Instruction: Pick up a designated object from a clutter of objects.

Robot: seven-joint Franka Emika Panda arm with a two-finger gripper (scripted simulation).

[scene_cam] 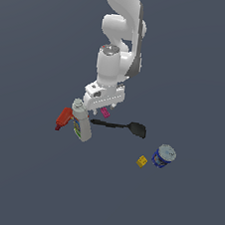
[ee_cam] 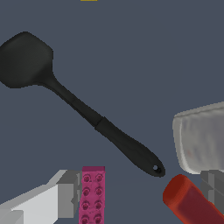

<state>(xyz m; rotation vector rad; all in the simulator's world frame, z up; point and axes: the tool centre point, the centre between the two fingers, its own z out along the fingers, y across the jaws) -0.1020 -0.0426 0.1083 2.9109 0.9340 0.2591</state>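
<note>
The designated object, a small magenta studded brick (scene_cam: 105, 113) (ee_cam: 92, 194), lies on the floor right under my hand. My gripper (scene_cam: 107, 108) (ee_cam: 138, 192) is open and low over it. In the wrist view the brick sits close against one grey finger (ee_cam: 63, 197), while the other finger (ee_cam: 214, 183) is far off by the bottles. The clutter of objects surrounds it: a black spatula (scene_cam: 120, 126) (ee_cam: 83, 105), a white labelled bottle (scene_cam: 81, 121) (ee_cam: 201, 140), a red bottle (scene_cam: 63, 118) (ee_cam: 189, 202), a yellow block (scene_cam: 141, 161) and a blue-and-white can (scene_cam: 163, 156).
The red bottle's bottom end lies near my far finger. The spatula handle's tip ends just beyond the brick. The white bottle leans beside my hand on the exterior view's left. The floor is dark grey.
</note>
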